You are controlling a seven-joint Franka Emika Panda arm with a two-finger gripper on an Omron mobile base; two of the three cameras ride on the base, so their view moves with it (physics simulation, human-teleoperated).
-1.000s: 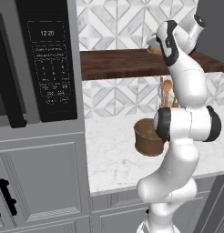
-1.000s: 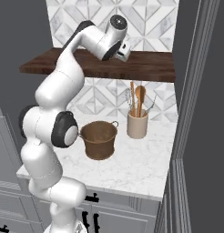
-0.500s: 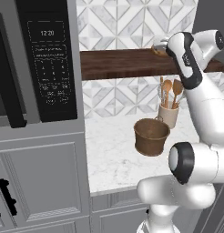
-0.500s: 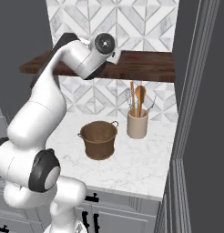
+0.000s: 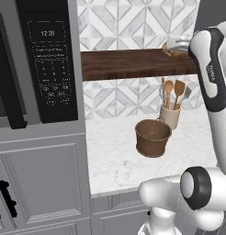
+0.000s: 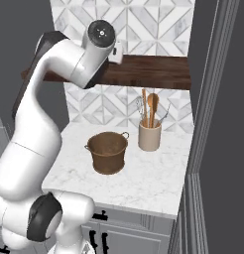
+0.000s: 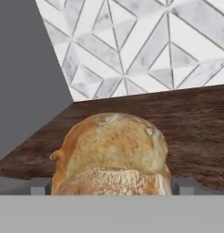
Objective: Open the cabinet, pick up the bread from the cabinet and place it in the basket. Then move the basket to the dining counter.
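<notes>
The bread (image 7: 111,154), a golden-brown roll, is held just over a dark wooden shelf (image 7: 196,123) and sits right between my fingertips (image 7: 41,186). My gripper (image 7: 112,186) is closed on the roll, one finger on each side. From the left base view the bread (image 5: 168,49) peeks out beside the gripper (image 5: 178,45) at the shelf's right end. In the right base view my wrist covers the hand near the shelf (image 6: 153,72). The brown woven basket (image 5: 153,137) (image 6: 107,151) stands empty on the marble worktop below.
A cream crock of wooden spoons (image 5: 170,114) (image 6: 149,135) stands just behind and right of the basket. A black microwave (image 5: 46,69) is set in grey cabinetry on the left. A tall grey panel (image 6: 208,99) bounds the worktop on the right.
The arm's elbow and lower links have swung out to the side and down, uncovering the basket. The hand has stayed up at the shelf with the bread.
</notes>
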